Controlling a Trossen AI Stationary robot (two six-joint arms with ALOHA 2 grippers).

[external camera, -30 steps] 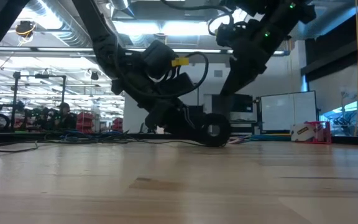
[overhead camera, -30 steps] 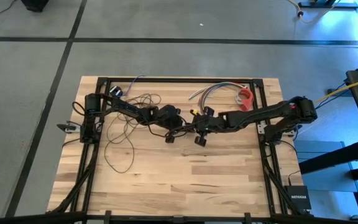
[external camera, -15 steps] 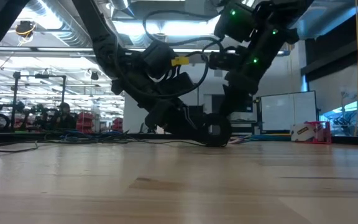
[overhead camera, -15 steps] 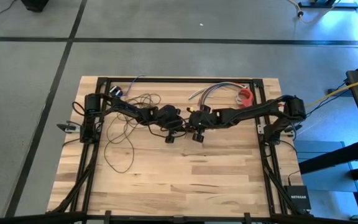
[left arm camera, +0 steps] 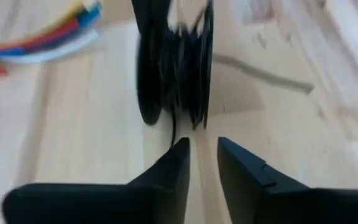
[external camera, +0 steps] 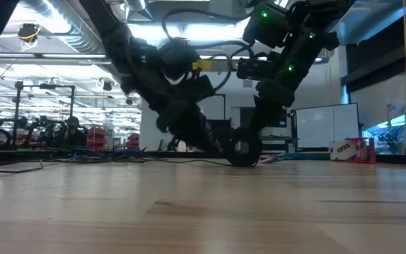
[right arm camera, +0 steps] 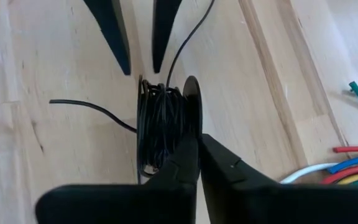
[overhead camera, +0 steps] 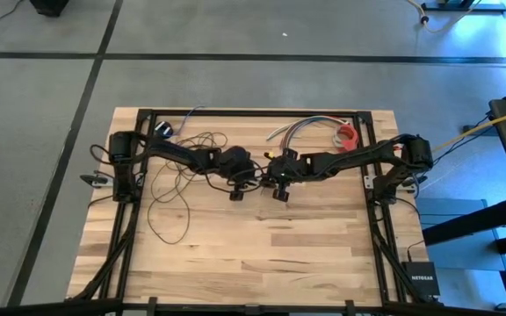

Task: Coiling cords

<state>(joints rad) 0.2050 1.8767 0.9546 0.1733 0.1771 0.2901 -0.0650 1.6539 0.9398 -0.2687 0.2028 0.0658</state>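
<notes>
The cords are one thin dark wire. Its loose loops (overhead camera: pixel 183 171) lie on the left half of the table, and the rest is wound on a small black spool (right arm camera: pixel 163 118). The spool (external camera: pixel 244 149) stands on its rim at mid-table. My right gripper (right arm camera: pixel 197 146) comes down on it from the right and is shut on one flange. My left gripper (left arm camera: pixel 204 146) stands open just short of the spool (left arm camera: pixel 173 68) on its left side. A strand (right arm camera: pixel 182 46) runs close by the left fingers (right arm camera: pixel 160 37); whether it touches them I cannot tell. My right gripper pinches the spool's right-hand flange (right arm camera: pixel 191 121) at its rim, between the tips of its two fingers. The fingers slant down from the table's right side. The spool stays upright with its lower rim on the table.
A short bundle of multicoloured wires (overhead camera: pixel 306 130) and a red tape roll (overhead camera: pixel 348 136) lie at the far right of the table. A yellow cable (overhead camera: pixel 473 132) runs off to the right. A black frame rail (overhead camera: pixel 253 112) borders the table. Bare wood lies toward the near edge.
My right gripper has come down and toward the table's left onto the spool, then held still. My left gripper has risen a little and drawn back from the spool toward the table's left. The spool has stayed in place.
</notes>
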